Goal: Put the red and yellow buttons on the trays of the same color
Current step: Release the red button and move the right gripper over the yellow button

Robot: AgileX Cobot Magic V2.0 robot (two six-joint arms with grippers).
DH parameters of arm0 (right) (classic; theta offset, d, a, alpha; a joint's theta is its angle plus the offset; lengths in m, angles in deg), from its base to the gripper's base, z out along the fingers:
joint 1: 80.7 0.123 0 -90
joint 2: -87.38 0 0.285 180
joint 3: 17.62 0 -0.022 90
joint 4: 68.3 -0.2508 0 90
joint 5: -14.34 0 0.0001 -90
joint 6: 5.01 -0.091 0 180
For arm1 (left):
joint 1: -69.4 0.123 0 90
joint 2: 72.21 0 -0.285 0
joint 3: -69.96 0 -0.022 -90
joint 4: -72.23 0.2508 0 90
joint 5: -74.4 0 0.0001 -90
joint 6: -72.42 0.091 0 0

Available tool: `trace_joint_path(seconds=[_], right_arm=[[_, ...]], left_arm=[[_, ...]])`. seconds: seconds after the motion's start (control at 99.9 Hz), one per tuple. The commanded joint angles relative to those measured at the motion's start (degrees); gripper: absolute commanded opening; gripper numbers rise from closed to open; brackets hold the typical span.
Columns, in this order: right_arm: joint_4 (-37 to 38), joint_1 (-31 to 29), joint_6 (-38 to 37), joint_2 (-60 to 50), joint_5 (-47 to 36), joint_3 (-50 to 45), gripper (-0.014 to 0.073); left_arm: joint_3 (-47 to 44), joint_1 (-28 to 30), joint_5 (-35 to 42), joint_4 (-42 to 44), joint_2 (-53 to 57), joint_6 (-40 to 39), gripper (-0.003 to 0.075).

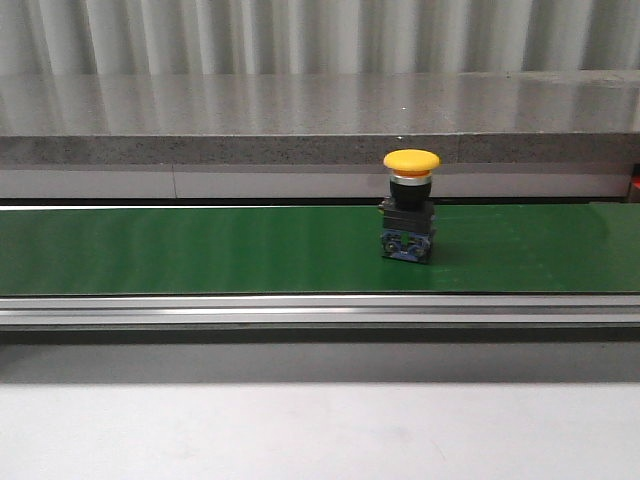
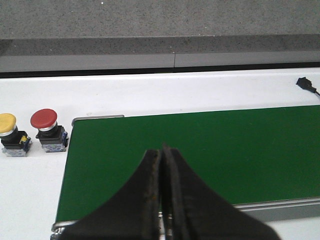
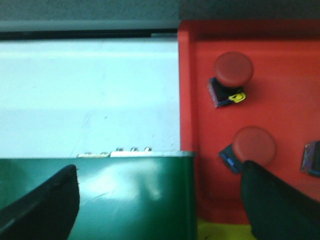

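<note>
A yellow button (image 1: 410, 205) is standing upright on the green belt (image 1: 200, 250), toward its far edge. Rigid, top-heavy and smooth-capped, it is probably best gripped by its blocky base. The left hand (image 2: 161, 200) is clenched empty; the right hand (image 3: 160, 200) is hanging released beside the red tray (image 3: 285, 60), which is carrying 2 red buttons (image 3: 233, 67).

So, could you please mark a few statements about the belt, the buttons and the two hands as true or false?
1. The yellow button stands upright on the green belt. True.
2. The left hand is wide open. False: its fingers are pressed together, holding nothing.
3. Two red buttons lie in the red tray. True.
4. The right hand grips a red button. False: its fingers are spread apart and empty.
5. A yellow-capped button and a red-capped button sit beside the belt's end. True.
</note>
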Motion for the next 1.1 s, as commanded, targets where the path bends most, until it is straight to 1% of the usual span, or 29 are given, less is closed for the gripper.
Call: trace_joint_path(seconds=[0.0, 0.16, 0.28, 0.34, 0.49, 0.66, 1.011, 1.061, 1.091], right_arm=[[-1.8, 1.4, 1.1, -6.1, 0.1, -1.3, 0.0647], [-1.8, 6.3, 3.5, -10.0, 7.9, -2.3, 0.0647], [-1.8, 11.9, 5.6, -10.2, 14.6, -2.4, 0.0647], [-1.8, 14.6, 6.0, -9.8, 16.1, -2.8, 0.0647], [-1.8, 21.8, 6.0, -8.2, 13.9, -3.5, 0.0647], [-1.8, 27.4, 6.0, -6.2, 10.7, -3.5, 0.0647], [-1.8, 32.7, 6.0, 0.0, 3.3, -3.5, 0.0644], [-1.8, 33.1, 5.9, 0.8, 2.3, -3.5, 0.0626], [-1.8, 33.1, 5.9, 1.2, 1.8, -3.5, 0.0594]], left_arm=[[1.7, -0.5, 4.2, -1.0, 0.0, 0.1, -0.0020], [1.7, -0.5, 4.2, -1.0, 0.0, 0.1, -0.0020], [1.7, -0.5, 4.2, -1.0, 0.0, 0.1, -0.0020], [1.7, -0.5, 4.2, -1.0, 0.0, 0.1, -0.0020], [1.7, -0.5, 4.2, -1.0, 0.0, 0.1, -0.0020], [1.7, -0.5, 4.2, -1.0, 0.0, 0.1, -0.0020], [1.7, -0.5, 4.2, -1.0, 0.0, 0.1, -0.0020], [1.7, -0.5, 4.2, -1.0, 0.0, 0.1, -0.0020], [1.7, -0.5, 4.2, -1.0, 0.0, 0.1, -0.0020]])
